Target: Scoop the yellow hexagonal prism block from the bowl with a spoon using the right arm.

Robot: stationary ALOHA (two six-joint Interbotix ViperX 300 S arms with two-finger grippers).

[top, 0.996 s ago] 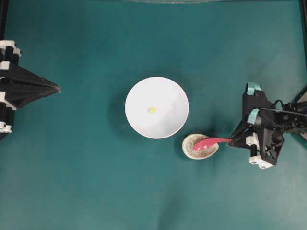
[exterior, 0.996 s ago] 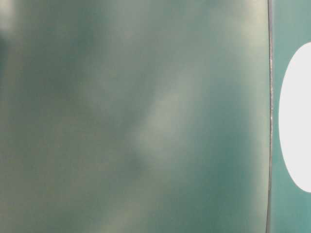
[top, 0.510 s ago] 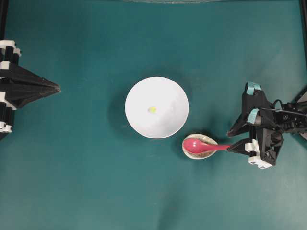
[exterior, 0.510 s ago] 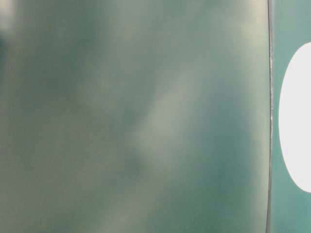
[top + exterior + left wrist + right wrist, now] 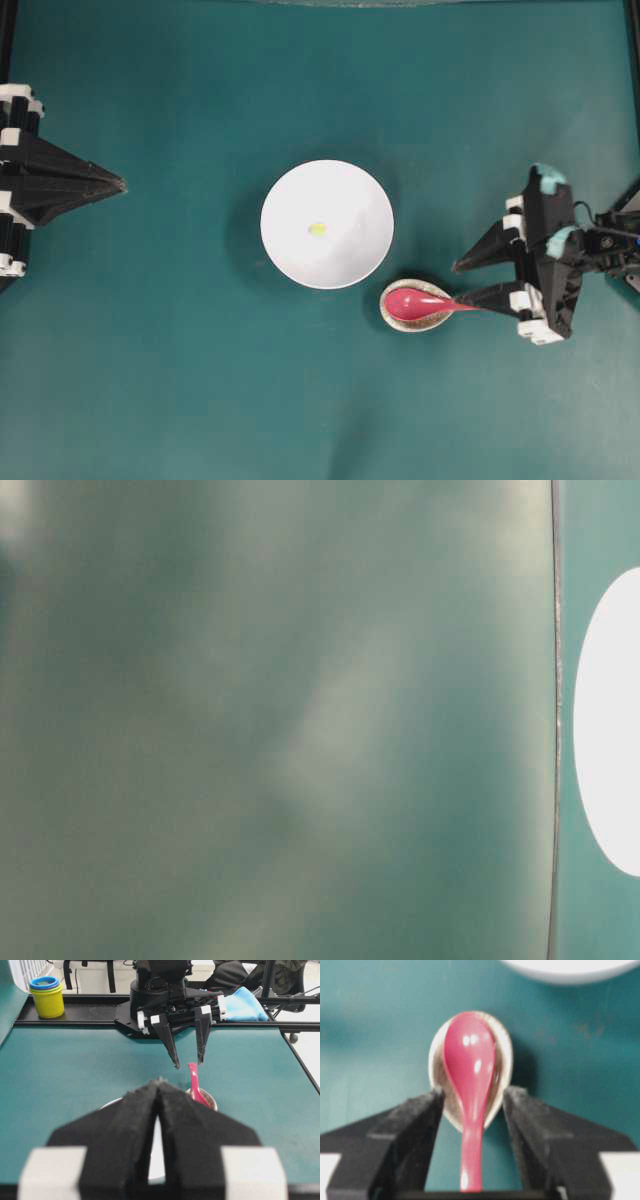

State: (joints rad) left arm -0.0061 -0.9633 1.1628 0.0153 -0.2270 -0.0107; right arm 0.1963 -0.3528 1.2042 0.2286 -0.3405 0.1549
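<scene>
The white bowl point(image 5: 350, 255) sits mid-table with the tiny yellow hexagonal prism block point(image 5: 317, 229) lying inside it. To its lower right, the pink-red spoon point(image 5: 408, 303) rests scoop-up on a small speckled spoon rest point(image 5: 437, 293), its handle pointing right. My right gripper point(image 5: 462, 284) is open; its fingers straddle the handle without touching it. In the right wrist view the spoon point(image 5: 470, 1060) lies loose between the spread jaws of that gripper point(image 5: 475, 1094). My left gripper point(image 5: 120, 184) is shut and empty at the far left, well away from the bowl.
The table is a teal mat. Stacked yellow and blue cups point(image 5: 46, 995) and a blue cloth point(image 5: 242, 1005) lie beyond the far edge behind the right arm. The table-level view is a blur with a white shape point(image 5: 610, 720) at its right.
My right gripper has opened and let go of the spoon. The spoon's scoop has settled flat onto the spoon rest. The left arm has not moved.
</scene>
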